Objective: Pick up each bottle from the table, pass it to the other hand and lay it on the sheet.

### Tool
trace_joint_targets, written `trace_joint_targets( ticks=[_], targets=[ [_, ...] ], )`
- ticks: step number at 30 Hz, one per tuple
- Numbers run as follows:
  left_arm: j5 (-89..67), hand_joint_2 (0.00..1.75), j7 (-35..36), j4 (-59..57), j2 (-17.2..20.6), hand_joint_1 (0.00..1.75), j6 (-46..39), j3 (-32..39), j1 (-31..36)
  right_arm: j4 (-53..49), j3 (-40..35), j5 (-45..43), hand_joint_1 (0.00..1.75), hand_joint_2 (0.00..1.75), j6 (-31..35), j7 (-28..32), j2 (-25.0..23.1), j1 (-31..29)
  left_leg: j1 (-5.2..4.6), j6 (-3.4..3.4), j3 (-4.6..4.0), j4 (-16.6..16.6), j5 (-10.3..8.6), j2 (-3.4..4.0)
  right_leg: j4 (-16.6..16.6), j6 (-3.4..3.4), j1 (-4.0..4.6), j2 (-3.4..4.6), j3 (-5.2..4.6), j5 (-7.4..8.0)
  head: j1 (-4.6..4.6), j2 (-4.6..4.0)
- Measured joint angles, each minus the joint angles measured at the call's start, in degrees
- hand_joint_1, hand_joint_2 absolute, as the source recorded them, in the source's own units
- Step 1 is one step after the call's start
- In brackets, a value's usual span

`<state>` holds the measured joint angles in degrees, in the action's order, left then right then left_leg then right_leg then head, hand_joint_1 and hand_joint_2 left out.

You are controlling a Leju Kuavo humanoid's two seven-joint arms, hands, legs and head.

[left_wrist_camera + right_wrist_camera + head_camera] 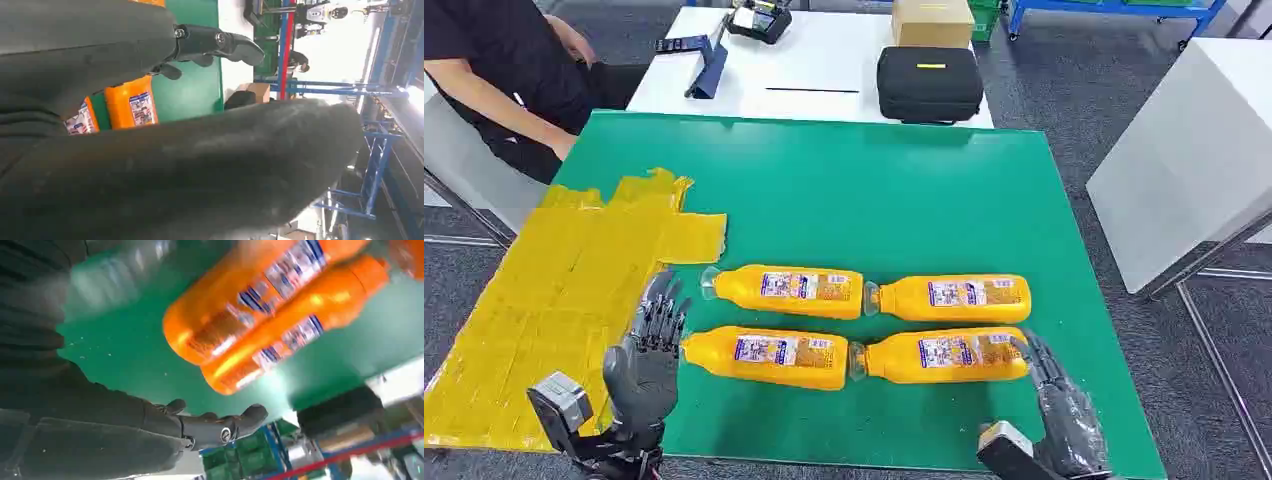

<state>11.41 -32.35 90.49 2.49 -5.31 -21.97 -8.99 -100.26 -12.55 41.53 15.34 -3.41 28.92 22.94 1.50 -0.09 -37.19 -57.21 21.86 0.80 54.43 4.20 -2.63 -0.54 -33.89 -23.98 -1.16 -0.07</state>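
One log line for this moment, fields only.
four orange plastic bottles: on green table | yellow sheet: bare | left hand: open | right hand: open

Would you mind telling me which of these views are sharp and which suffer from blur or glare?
Head view: sharp, evenly lit, bottle labels distinct. Left wrist view: the robot hand looms dark and soft, background window glare washed out. Right wrist view: motion-blurred, the bottles smeared.

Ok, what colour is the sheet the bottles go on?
Yellow. The sheet lies on the green table's left side, clearest in the head view.
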Motion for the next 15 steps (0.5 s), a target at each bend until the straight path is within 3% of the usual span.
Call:
trace_joint_targets(
  ticks=[15],
  targets=[
    [2.92, 0.00, -1.64, -0.15, 1.16, 0.00, -4.24, -3.32, -1.33, 5.74, -3.21, 2.27, 0.00, 1.75, -4.61, 1.66, 3.54, -6.49, -0.10, 0.03, 0.00, 0.00, 0.00, -0.01, 0.00, 0.02, -0.08, 0.00, 0.02, 0.00, 0.00, 0.00]
  ],
)
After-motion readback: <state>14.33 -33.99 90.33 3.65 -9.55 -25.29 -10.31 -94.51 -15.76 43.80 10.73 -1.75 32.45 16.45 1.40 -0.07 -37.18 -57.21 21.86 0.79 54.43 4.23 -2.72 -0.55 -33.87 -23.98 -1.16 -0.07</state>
